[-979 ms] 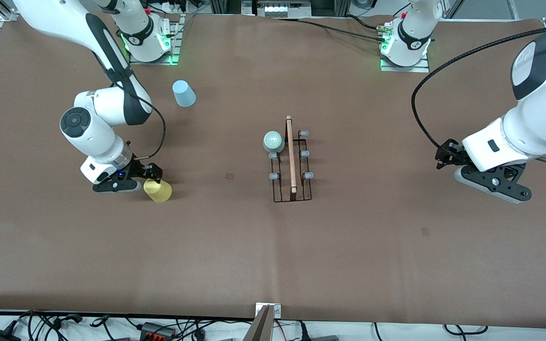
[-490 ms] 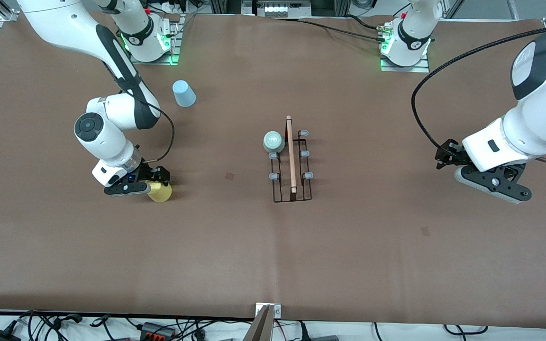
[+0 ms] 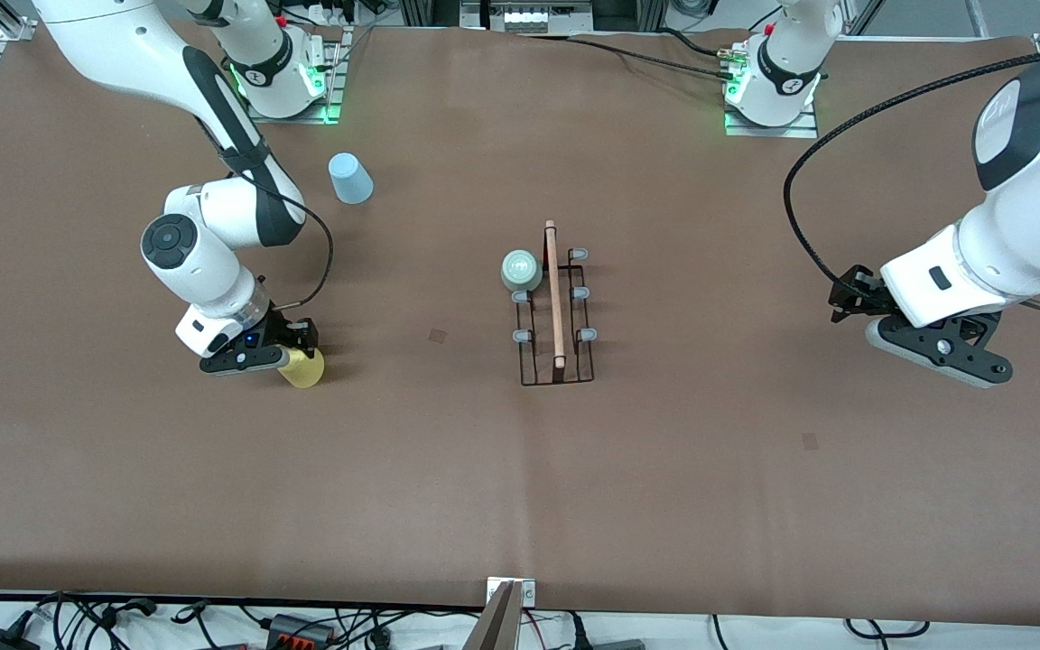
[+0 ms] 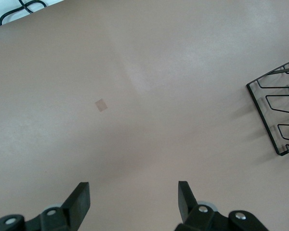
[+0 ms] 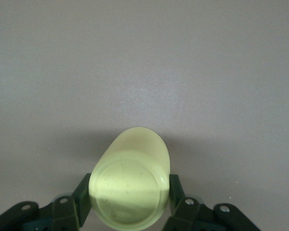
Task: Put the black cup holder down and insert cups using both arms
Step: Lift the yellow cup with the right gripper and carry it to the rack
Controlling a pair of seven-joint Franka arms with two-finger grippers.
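R gripper jaws clamp the yellow cup; L gripper waits, jaws wide apart.

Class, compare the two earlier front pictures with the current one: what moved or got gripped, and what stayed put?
The right gripper moved toward the table's middle onto the yellow cup, and its fingers now press both sides of it, as the right wrist view shows. The cup shifted only slightly. Unchanged: the left gripper waits open, the mint cup sits on the black cup holder, and the blue cup stands on the table.
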